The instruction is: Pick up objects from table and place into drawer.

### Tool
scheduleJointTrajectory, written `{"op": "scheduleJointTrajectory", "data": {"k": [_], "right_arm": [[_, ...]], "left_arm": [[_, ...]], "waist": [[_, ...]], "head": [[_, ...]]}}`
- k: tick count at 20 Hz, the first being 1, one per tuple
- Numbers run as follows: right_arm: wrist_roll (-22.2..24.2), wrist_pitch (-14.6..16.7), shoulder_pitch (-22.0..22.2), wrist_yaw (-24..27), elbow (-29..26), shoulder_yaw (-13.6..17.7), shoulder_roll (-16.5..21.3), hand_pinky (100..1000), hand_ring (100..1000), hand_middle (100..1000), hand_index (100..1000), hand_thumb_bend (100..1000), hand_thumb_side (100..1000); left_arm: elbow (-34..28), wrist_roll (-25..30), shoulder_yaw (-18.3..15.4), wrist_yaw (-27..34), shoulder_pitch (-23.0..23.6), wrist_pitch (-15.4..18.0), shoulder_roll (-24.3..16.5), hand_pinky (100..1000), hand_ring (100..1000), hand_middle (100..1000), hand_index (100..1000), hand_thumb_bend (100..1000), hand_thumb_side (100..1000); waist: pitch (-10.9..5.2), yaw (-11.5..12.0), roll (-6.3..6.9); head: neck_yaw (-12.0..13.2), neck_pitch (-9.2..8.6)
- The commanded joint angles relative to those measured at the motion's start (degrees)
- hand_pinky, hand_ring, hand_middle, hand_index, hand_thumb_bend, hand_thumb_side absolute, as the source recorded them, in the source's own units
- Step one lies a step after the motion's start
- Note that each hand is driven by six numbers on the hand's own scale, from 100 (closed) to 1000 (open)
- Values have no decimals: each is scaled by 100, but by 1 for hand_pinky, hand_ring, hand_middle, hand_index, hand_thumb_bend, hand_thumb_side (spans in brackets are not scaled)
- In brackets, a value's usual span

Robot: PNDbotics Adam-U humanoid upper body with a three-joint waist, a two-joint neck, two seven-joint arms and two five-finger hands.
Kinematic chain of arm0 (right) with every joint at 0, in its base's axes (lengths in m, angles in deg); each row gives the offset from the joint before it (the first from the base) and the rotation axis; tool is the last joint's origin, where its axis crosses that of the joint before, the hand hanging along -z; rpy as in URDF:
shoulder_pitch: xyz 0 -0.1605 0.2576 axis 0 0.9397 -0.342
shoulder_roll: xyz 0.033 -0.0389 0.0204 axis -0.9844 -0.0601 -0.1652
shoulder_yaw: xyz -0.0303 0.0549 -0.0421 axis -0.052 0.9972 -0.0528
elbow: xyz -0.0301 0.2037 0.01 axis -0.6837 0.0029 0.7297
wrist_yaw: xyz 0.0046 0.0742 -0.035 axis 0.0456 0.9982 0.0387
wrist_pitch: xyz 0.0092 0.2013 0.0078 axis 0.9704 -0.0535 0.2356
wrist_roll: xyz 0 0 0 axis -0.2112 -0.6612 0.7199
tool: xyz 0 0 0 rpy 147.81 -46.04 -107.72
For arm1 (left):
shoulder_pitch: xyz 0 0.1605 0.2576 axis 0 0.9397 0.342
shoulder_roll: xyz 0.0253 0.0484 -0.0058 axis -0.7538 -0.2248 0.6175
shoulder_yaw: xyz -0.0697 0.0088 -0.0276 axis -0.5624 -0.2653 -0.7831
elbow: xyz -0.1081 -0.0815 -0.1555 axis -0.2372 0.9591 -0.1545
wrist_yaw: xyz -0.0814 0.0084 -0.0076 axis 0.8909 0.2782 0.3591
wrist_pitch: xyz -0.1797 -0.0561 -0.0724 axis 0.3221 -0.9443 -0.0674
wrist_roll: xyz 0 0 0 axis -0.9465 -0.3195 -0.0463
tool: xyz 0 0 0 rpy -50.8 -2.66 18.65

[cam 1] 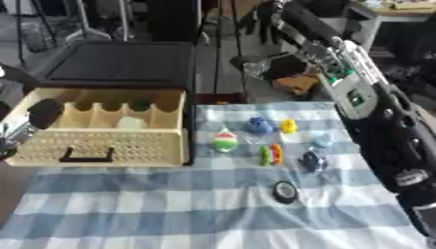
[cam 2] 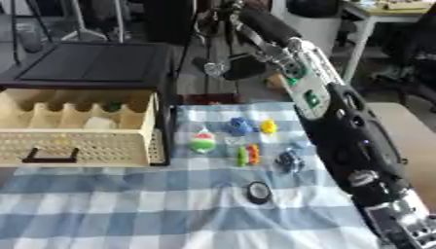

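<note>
1. counter (cam 1: 213,219): covered by a blue-and-white checked cloth; it carries the small objects and the drawer.
2. drawer (cam 1: 102,146): cream, perforated front with a dark handle, standing pulled out at the left of the cloth; its inside is split into compartments by dividers, and a pale item (cam 1: 129,122) lies in a middle compartment.
3. dark flat-topped unit (cam 1: 119,63): directly behind the drawer.
4. blue object (cam 1: 259,125) and yellow object (cam 1: 289,126): side by side at the far part of the cloth, near each other.
5. red, white and green rounded object (cam 1: 224,141): just right of the drawer's front corner.
6. green and orange pieces (cam 1: 271,154): lying close together, nearer than the blue object.
7. dark blue object (cam 1: 312,160) and a pale blue one (cam 1: 323,141): at the right, close beside the right arm.
8. black round disc (cam 1: 284,191): nearest the viewer, apart from the rest.
9. right arm (cam 2: 340,121): crosses the right side from the far edge to the lower right corner; the right hand (cam 2: 405,224) is at the arm's far end, raised, its fingers partly open.
10. left hand (cam 1: 10,131): only dark parts show at the left edge beside the drawer; its state cannot be told.
</note>
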Motion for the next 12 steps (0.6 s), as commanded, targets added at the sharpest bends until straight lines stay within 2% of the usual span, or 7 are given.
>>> {"op": "scheduleJointTrajectory", "data": {"k": [1,8,12], "right_arm": [[-29,-179,70,179,-291,202,307,288,417,542,742,382,552],[-20,-413,395,322,-284,435,407,275,402,527,735,370,553],[-8,-460,457,356,-243,486,407,273,399,524,733,367,553]], "left_arm": [[-104,168,67,99,15,76,-388,100,100,100,659,698,1000],[-104,680,455,640,199,297,-860,100,100,100,663,644,1000],[-104,1177,666,873,308,377,-1054,100,100,100,669,635,1000]], "waist": [[-92,-17,38],[-108,-43,95],[-120,-41,116]], "head": [[57,26],[117,75],[133,90]]}}
